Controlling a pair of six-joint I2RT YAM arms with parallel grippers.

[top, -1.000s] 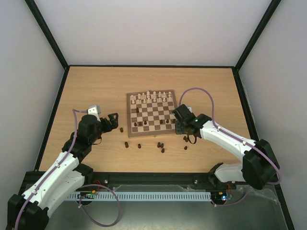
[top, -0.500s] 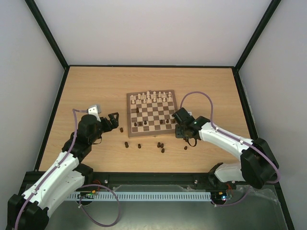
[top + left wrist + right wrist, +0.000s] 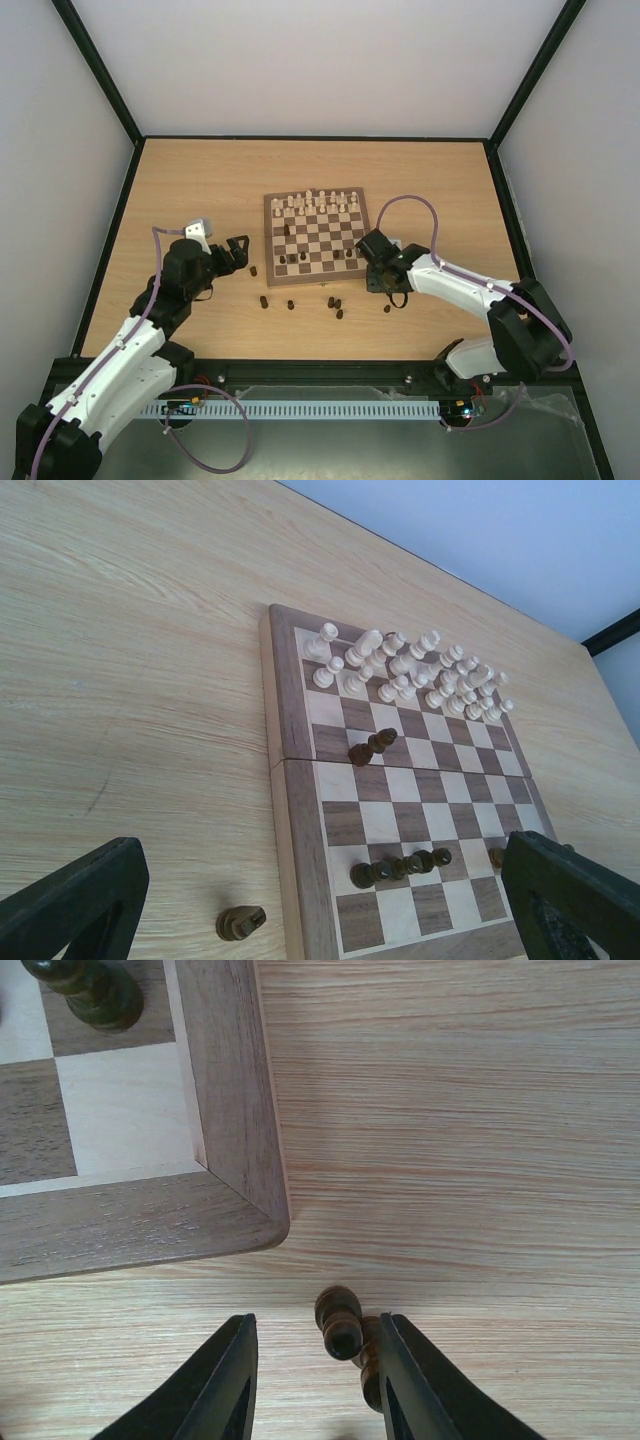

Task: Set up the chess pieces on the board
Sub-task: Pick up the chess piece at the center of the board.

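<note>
Dark brown chess piece (image 3: 342, 1332) inside part-open right gripper (image 3: 318, 1328), off board (image 3: 230, 1090) corner; centre before closing. Left gripper (image 3: 320, 865) agape.

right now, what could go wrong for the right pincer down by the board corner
Two dark pieces sit close together between the right pincer's fingers, nearer one finger; closing could catch both or flick one away. The board's corner lies just ahead, so a lifted piece might clip its border.
</note>
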